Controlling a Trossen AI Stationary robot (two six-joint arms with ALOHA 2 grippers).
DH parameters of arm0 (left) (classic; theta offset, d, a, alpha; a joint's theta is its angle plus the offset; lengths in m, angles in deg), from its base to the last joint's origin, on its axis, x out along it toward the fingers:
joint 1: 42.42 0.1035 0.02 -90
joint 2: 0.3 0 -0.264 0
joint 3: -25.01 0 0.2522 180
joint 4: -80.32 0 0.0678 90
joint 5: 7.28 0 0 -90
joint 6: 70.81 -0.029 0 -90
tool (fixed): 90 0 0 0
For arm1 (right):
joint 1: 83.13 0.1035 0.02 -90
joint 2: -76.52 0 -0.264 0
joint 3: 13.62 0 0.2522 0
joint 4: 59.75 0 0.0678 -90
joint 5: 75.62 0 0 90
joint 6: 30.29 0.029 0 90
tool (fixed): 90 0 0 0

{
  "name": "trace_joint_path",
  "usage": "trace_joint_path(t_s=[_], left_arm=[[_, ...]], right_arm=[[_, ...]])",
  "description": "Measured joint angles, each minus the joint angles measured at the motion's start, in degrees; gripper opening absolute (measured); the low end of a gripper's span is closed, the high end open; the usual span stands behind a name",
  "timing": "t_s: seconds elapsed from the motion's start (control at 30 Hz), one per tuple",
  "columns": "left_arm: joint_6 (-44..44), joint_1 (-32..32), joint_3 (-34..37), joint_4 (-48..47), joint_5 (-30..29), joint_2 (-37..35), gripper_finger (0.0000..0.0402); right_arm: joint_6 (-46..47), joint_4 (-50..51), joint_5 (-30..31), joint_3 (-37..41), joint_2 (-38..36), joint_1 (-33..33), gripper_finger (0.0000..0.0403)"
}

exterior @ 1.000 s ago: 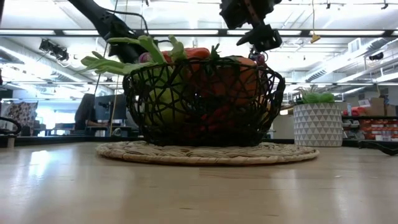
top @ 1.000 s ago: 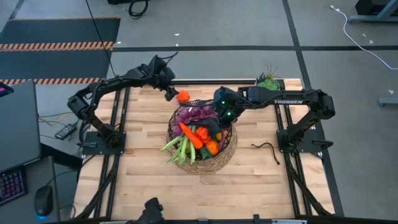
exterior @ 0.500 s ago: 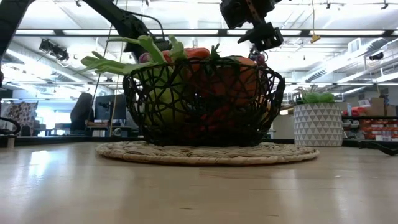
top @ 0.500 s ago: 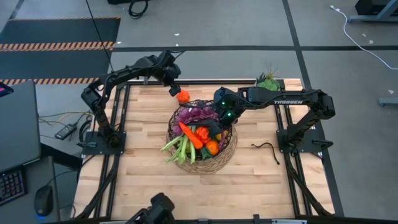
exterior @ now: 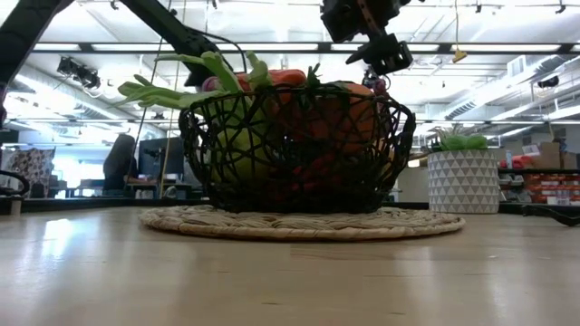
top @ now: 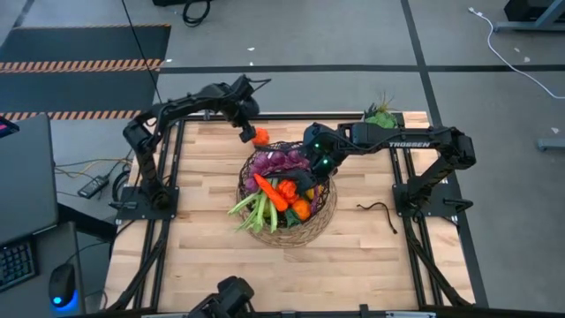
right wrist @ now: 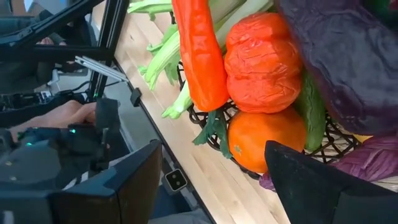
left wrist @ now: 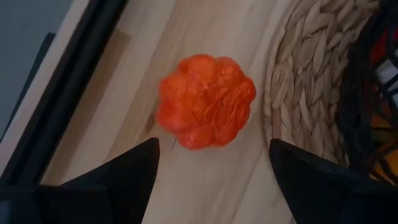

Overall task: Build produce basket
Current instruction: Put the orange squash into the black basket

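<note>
Pick step: left hand [left wrist: 211,168] open, hovering over the last loose orange pepper [left wrist: 205,101] on the tabletop [top: 203,256] just beside the basket [top: 322,216]; next needs descend and close; right hand [top: 305,179] open over the full basket.

A: How's the light?
B: Bright and even from above; ceiling strip lights [exterior: 299,47] glare across the low view's top.
A: Sharpness?
B: The near tabletop [exterior: 272,281] blurs there, and the basket [exterior: 294,149] is backlit, dark.
</note>
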Motion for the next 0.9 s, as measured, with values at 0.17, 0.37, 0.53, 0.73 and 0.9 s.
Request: trace_joint_path(t_s=[0.17,0.37,0.53,0.73,0.9], left_arm=[[-3.88,-0.74,0.02,1.17,-0.88,0.86,0.0311],[-4.54,-1.02,0.00,4.06,-2.08,1.34,0.0311],[-3.59,-0.79,0.04,3.51,-1.97,3.74,0.0311],[-3.55,-1.76,0.06,3.72,-2.03,5.88,0.0311],[-3.55,-2.50,0.07,4.92,-1.87,6.94,0.0311]], right_arm=[[0.80,0.00,-0.59,0.00,0.00,-0.26,0.0288],[1.00,0.00,-1.42,0.00,0.00,0.07,0.0288],[0.99,0.00,-1.71,0.00,0.00,0.16,0.0287],[1.22,0.00,-1.95,0.00,0.00,0.16,0.0288],[1.51,0.00,-2.75,0.00,0.00,0.32,0.0288]])
